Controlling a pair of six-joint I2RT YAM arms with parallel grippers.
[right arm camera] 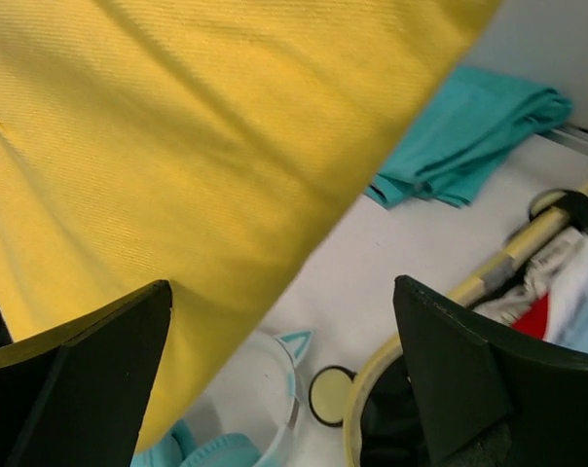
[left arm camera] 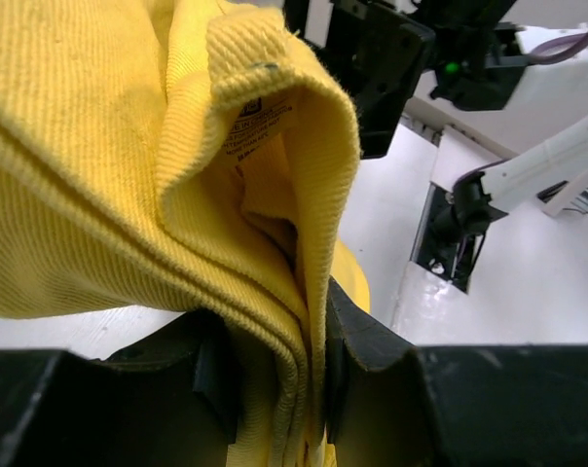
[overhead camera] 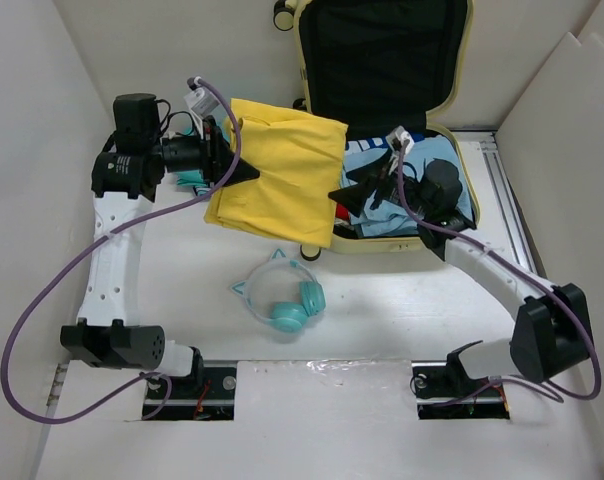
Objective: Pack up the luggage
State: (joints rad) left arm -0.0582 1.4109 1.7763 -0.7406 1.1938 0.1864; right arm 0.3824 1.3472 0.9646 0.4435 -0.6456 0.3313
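The luggage [overhead camera: 382, 55] lies open at the table's far right-centre, lid upright and clothes inside. At its left edge, 1 yellow garment [overhead camera: 277, 175] is clenched in the left gripper [overhead camera: 246, 173]. The right gripper [overhead camera: 344, 196] is released, its jaws spread wide beside the cloth. Teal headphones [overhead camera: 287, 302] lie nearer on the table.

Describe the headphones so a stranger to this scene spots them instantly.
Find the open pale-yellow suitcase at the table's far side, with a yellow garment over its near-left corner. On the white tabletop, just below that garment in the overhead view, lie the headphones. Nothing else has teal ear cups and a clear band with cat ears.
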